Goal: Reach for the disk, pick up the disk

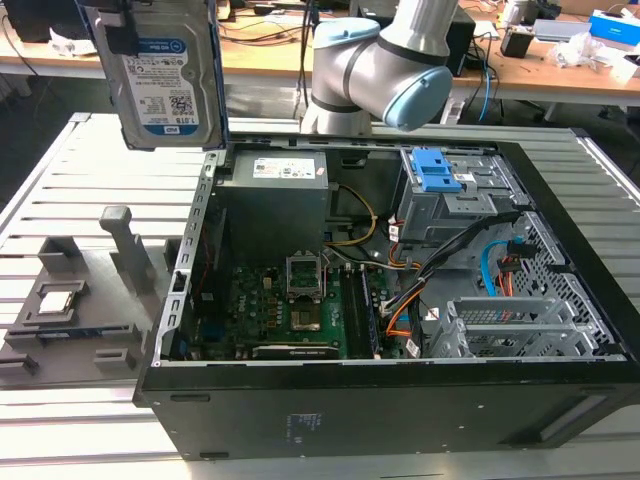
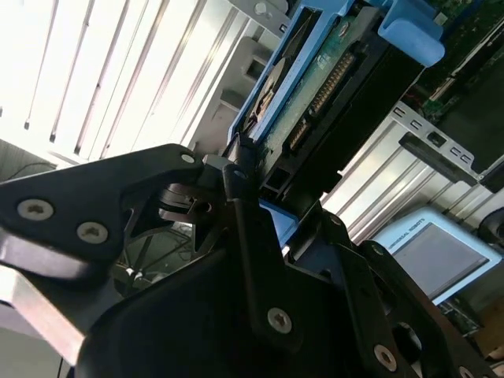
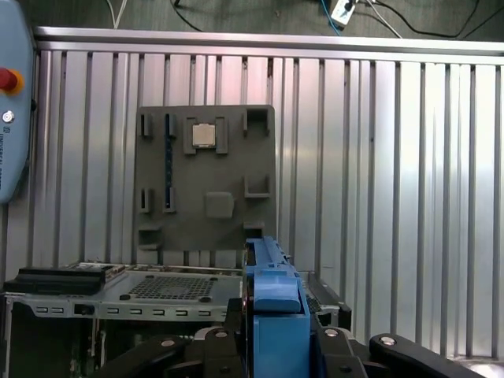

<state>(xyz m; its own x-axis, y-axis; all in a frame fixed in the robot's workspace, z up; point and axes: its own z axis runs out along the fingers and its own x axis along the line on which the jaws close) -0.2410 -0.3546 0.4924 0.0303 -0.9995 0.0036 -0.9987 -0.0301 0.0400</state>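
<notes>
The disk (image 1: 165,75) hangs high at the exterior view's left, above the table (image 1: 60,170) and just outside the case (image 1: 380,400) wall; in the second wrist view the gripper (image 2: 230,167) is clamped on its blue-railed end, so the lift looks made. To do this well, I judge the hold should be firm and square on the rail; the drive looks heavy and is held by one end, so any tilt risks a slip; carry it level, clear of the case rim.
</notes>
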